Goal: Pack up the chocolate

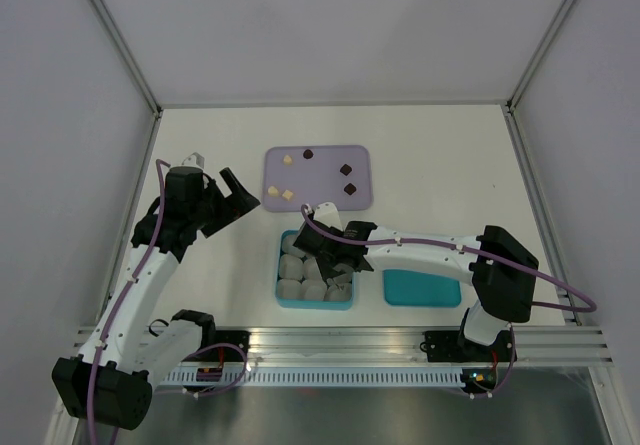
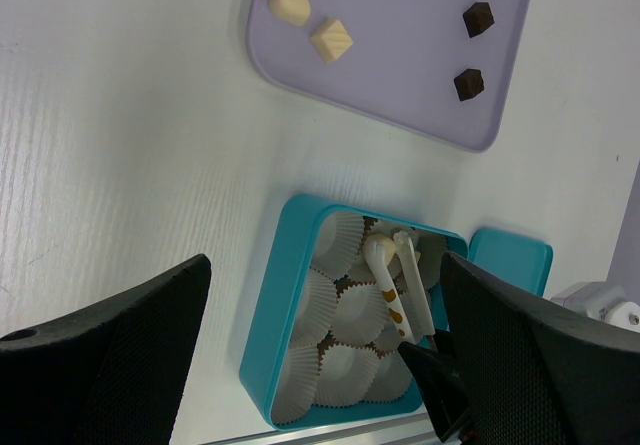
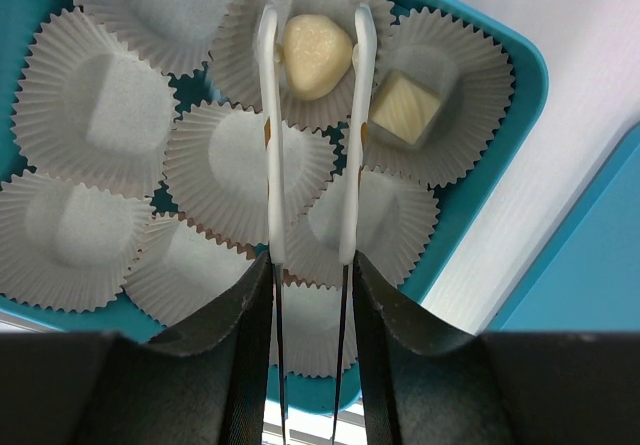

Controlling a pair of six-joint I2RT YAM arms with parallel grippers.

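My right gripper (image 3: 310, 277) is shut on white tongs (image 3: 357, 145), and its place over the teal box also shows in the top view (image 1: 338, 255). The tong tips pinch a cream-white chocolate (image 3: 314, 55) just above a paper cup (image 3: 250, 25) in the teal box (image 3: 505, 155). A second cream chocolate (image 3: 405, 107) lies in the cup beside it. On the lavender tray (image 2: 400, 45) lie three cream pieces (image 2: 290, 2) (image 2: 332, 39) and three dark ones (image 2: 478, 18) (image 2: 468, 84). My left gripper (image 2: 325, 265) (image 1: 232, 197) hangs open and empty left of the tray.
The teal box (image 1: 283, 265) is filled with several white paper cups (image 2: 350, 375). Its teal lid (image 1: 420, 288) lies to the right of it. A metal rail (image 1: 400, 343) runs along the near edge, and grey walls enclose the table.
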